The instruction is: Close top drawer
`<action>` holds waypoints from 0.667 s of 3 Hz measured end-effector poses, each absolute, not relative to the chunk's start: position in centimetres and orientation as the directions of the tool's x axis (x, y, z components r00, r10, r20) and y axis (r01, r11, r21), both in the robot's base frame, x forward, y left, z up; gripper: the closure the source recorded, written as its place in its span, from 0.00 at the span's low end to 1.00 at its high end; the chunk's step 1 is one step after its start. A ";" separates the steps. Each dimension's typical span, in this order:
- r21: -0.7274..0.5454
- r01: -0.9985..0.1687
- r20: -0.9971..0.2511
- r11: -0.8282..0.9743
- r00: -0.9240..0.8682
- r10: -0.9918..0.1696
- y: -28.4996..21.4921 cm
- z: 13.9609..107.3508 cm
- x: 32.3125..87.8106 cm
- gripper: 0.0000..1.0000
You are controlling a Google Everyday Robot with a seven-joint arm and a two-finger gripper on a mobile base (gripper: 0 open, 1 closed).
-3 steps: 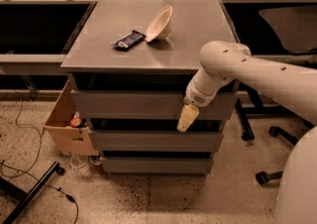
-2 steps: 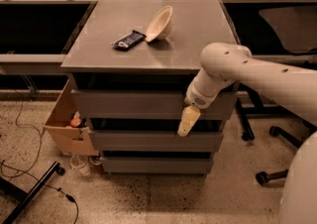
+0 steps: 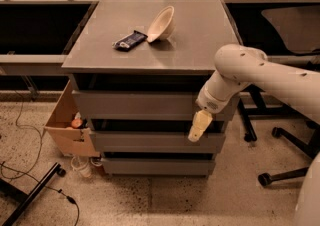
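The top drawer (image 3: 135, 104) is the uppermost of three grey handleless fronts of the cabinet in the middle of the camera view. Its front stands slightly out from the cabinet, with a dark gap under the cabinet top. My gripper (image 3: 199, 126) hangs down from the white arm in front of the cabinet's right side, its cream tip just below the top drawer's front and over the gap above the second drawer. It holds nothing that I can see.
On the cabinet top (image 3: 200, 45) lie a tilted white bowl (image 3: 162, 23) and a dark snack packet (image 3: 129, 40). A cardboard box (image 3: 67, 127) stands at the cabinet's left, with cables on the floor. An office chair base (image 3: 280, 170) is at the right.
The arm and gripper have moved a little to the right. The drawer front shows no visible movement.
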State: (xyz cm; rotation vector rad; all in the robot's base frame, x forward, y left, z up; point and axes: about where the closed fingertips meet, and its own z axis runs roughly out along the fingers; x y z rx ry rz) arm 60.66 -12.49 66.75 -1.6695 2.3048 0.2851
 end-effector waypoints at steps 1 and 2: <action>0.071 -0.953 -0.331 0.295 -0.301 -0.894 -14.0 66.4 58.5 0.00; 0.117 -0.952 -0.331 0.281 -0.304 -0.893 -14.8 66.4 57.1 0.00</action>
